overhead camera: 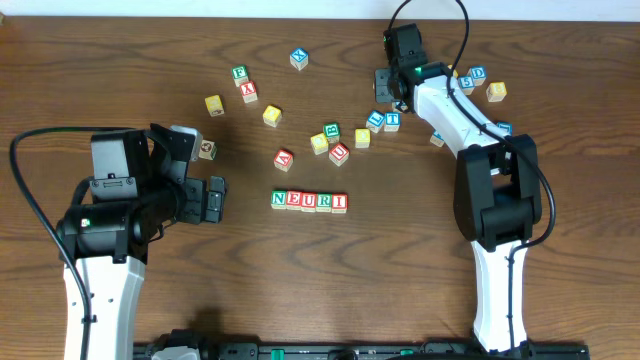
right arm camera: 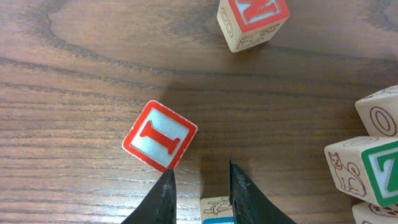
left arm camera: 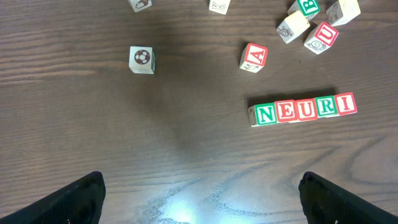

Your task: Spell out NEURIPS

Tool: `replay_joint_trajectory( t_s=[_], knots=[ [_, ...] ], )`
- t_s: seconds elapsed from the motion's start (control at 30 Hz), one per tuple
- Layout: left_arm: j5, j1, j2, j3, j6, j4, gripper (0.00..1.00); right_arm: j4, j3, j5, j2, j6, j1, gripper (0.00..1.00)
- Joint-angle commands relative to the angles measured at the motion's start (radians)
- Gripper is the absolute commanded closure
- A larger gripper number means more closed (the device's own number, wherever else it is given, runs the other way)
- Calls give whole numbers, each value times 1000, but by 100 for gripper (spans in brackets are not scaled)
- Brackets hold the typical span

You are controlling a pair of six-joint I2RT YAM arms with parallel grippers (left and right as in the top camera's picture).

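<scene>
Right gripper sits far-right of the NEURI row, fingers nearly together astride a blue-edged cube (letter hidden, clamp unclear). Left gripper, spread wide, sits left of the row; its I end faces the right arm.

The overhead camera looks straight down on the whole dark wooden table; my left wrist camera, held higher up, shares its row of wooden letter cubes; my right wrist camera sits very close.
</scene>
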Motion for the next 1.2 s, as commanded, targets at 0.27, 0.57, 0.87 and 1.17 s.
replay_joint_trajectory(
  t_s=[0.27,0.57,0.87,1.17],
  knots=[
    [12,5,-6,21,13,0,2,-84,6,12,13,-31,-11,84],
    [12,5,-6,21,13,0,2,-135,6,13,13,-30,-11,89],
    [12,5,-6,21,13,-1,2,-238,6,58,13,-30,-12,96],
    [12,5,-6,21,13,-1,2,-326,6,54,13,-8,-11,99]
  ],
)
